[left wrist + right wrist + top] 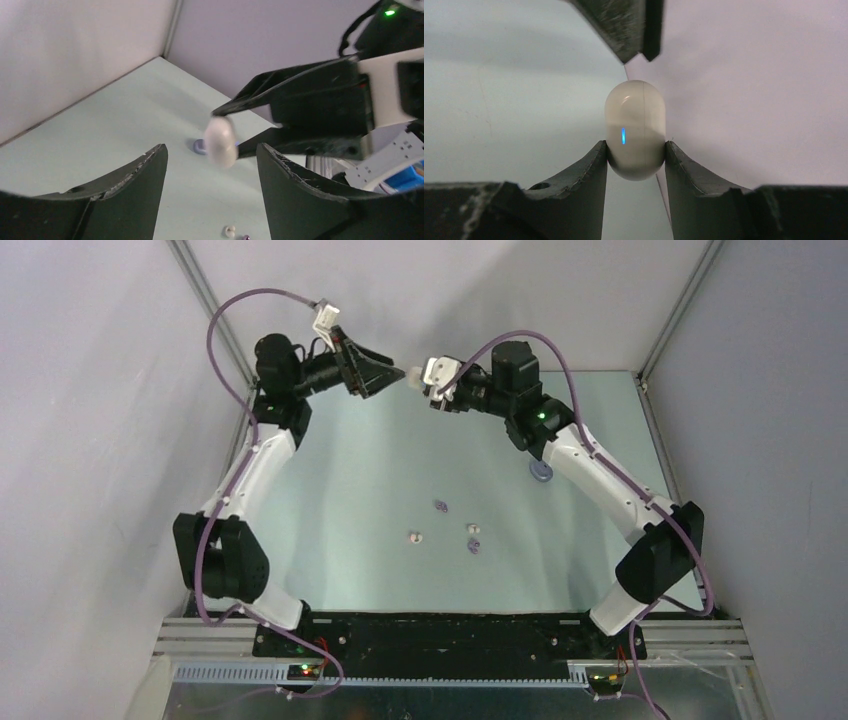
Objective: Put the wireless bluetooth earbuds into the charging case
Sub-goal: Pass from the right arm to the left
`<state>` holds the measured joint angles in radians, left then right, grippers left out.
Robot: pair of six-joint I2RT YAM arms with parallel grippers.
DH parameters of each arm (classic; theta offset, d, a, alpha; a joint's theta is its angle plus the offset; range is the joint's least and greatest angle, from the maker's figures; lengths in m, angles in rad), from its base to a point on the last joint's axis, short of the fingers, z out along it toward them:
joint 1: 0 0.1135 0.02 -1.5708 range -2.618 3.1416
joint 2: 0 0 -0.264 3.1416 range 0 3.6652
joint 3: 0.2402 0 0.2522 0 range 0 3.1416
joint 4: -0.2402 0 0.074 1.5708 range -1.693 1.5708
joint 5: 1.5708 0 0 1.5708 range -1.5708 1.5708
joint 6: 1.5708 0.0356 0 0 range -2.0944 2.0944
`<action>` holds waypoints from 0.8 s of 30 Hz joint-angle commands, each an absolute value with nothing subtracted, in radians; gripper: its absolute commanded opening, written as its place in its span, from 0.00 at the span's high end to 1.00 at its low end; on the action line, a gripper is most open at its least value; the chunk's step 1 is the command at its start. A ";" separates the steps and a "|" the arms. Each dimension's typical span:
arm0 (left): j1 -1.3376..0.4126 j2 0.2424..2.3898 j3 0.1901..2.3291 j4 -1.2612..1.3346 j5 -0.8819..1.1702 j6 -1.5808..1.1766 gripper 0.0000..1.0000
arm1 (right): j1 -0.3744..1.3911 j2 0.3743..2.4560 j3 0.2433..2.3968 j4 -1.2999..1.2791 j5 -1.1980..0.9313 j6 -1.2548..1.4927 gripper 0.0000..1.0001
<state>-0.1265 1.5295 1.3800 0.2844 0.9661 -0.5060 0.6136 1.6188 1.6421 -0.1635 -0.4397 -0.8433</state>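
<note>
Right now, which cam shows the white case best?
Right wrist: white case fills centre, sharp, blue LED visible, pinched by right gripper. Left wrist shows it blurred; top external, only a speck.

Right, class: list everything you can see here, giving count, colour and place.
white case: one, white with a blue light, held in the air
purple case: one, purple, on the table beside the right arm
white buds: two, white, mid-table
purple buds: two, purple, mid-table among the white ones
table: one, pale green, beneath the arms
left claw: one, black, open, facing the white case
right claw: one, black, shut on the white case
</note>
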 commanded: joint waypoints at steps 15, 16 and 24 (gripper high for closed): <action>-0.186 1.790 1.796 -0.048 1.089 -0.330 0.33 | 0.563 1.697 1.649 0.087 -0.456 -0.994 0.68; -0.189 1.794 1.804 -0.050 1.090 -0.329 0.33 | 0.563 1.697 1.649 0.092 -0.457 -0.995 0.68; -0.199 1.810 1.810 -0.038 1.107 -0.327 0.40 | 0.570 1.700 1.650 0.118 -0.461 -1.015 0.67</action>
